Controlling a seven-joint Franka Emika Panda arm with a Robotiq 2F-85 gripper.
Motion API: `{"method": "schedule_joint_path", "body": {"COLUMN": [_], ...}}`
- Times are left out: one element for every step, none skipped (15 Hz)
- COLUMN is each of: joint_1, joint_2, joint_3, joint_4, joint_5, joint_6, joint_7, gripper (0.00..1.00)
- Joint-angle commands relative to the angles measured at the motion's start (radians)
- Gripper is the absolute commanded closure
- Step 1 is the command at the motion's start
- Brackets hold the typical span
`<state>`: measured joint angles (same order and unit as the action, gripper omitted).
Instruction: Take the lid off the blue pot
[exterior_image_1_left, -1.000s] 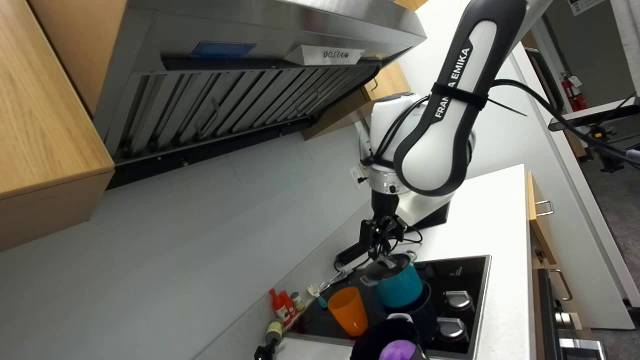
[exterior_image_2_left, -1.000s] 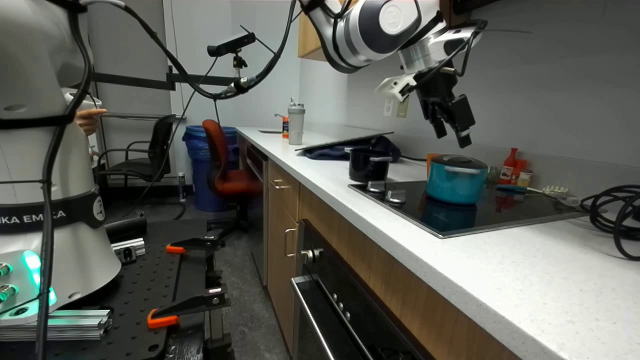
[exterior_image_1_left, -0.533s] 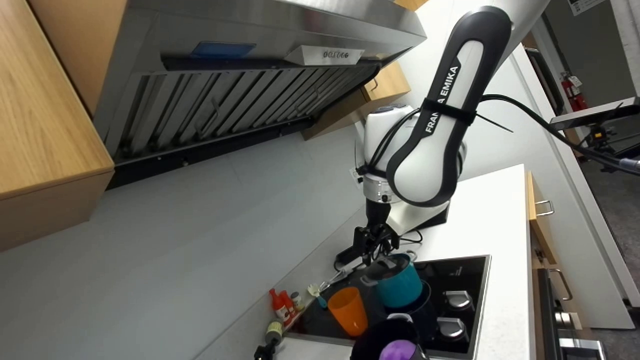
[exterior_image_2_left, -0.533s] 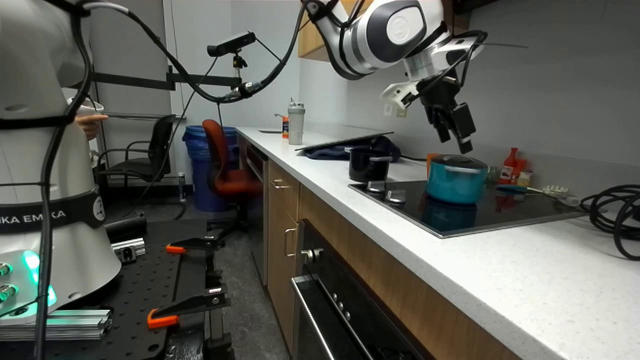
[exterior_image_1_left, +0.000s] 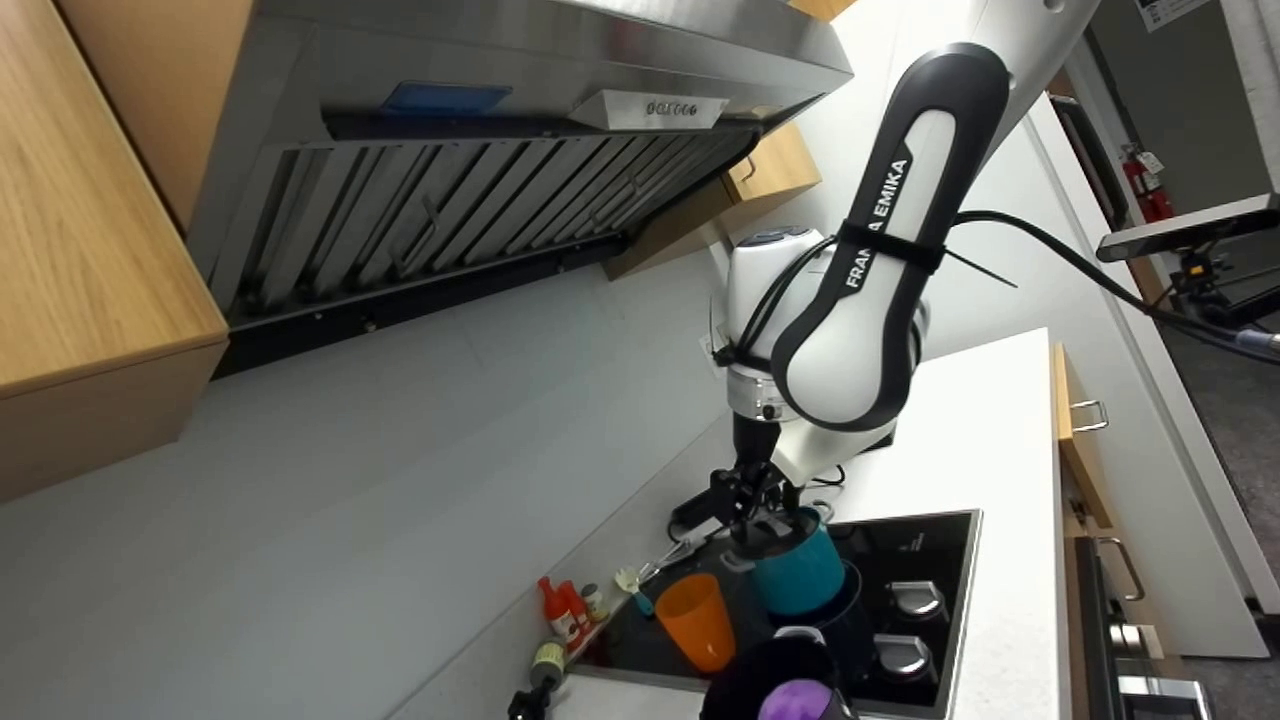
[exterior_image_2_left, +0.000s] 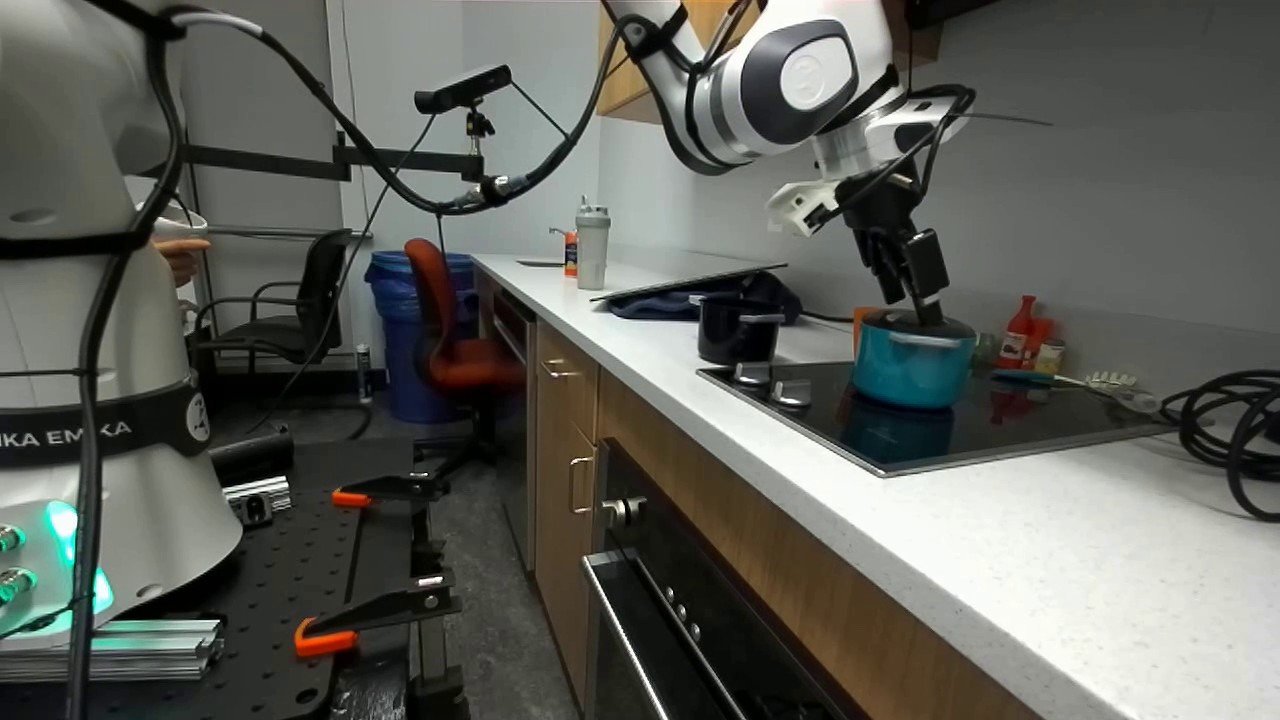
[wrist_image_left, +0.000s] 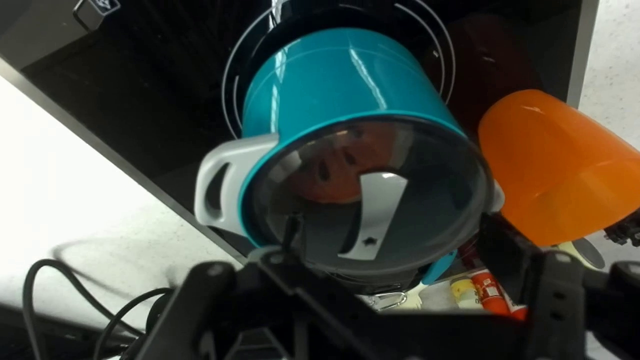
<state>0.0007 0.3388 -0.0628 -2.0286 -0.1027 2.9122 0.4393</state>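
The blue pot (exterior_image_1_left: 805, 575) is teal and stands upright on the black cooktop; it also shows in an exterior view (exterior_image_2_left: 912, 372) and in the wrist view (wrist_image_left: 345, 85). Its dark glass lid (wrist_image_left: 440, 170) sits on it, and a reddish thing shows through the glass. The lid has a grey strap-like handle (wrist_image_left: 381, 205). My gripper (wrist_image_left: 392, 227) is open and points down at the lid. Its fingers stand wide apart, one on each side of the handle in the wrist view. In an exterior view the gripper (exterior_image_2_left: 912, 306) reaches the lid's top; whether it touches is unclear.
An orange vessel (wrist_image_left: 555, 160) stands close beside the pot. A dark pot (exterior_image_2_left: 738, 332) holds a purple round object (exterior_image_1_left: 797, 700). Red bottles (exterior_image_2_left: 1018, 328) and utensils (exterior_image_2_left: 1095, 380) lie near the wall. A range hood (exterior_image_1_left: 480, 180) hangs above the cooktop (exterior_image_2_left: 1030, 425).
My gripper has come down from above the pot to the lid, with its fingers apart. The pot and lid have not moved.
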Motion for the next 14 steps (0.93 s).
{"method": "schedule_joint_path", "body": {"joint_1": [0.006, 0.006, 0.006, 0.006, 0.007, 0.007, 0.008, 0.009, 0.011, 0.013, 0.018, 0.023, 0.026, 0.032], "joint_2": [0.03, 0.031, 0.031, 0.03, 0.03, 0.029, 0.029, 0.028, 0.026, 0.022, 0.018, 0.014, 0.009, 0.005], "joint_3": [-0.007, -0.008, -0.009, -0.009, -0.01, -0.012, -0.015, -0.019, -0.022, -0.025, -0.029, -0.034, -0.035, -0.038], "joint_4": [0.034, 0.036, 0.037, 0.038, 0.04, 0.04, 0.041, 0.04, 0.039, 0.037, 0.036, 0.036, 0.036, 0.036], "joint_5": [0.006, 0.005, 0.005, 0.004, 0.003, 0.002, 0.002, 0.0, -0.001, -0.004, -0.01, -0.018, -0.022, -0.028], "joint_6": [0.007, 0.008, 0.008, 0.008, 0.008, 0.008, 0.008, 0.007, 0.008, 0.011, 0.014, 0.017, 0.02, 0.023], "joint_7": [0.029, 0.031, 0.032, 0.033, 0.034, 0.036, 0.037, 0.037, 0.038, 0.04, 0.042, 0.046, 0.045, 0.046], "gripper": [0.43, 0.51, 0.6, 0.66, 0.75, 0.81, 0.88, 0.95, 0.99, 1.0, 0.97, 0.97, 0.97, 0.97]}}
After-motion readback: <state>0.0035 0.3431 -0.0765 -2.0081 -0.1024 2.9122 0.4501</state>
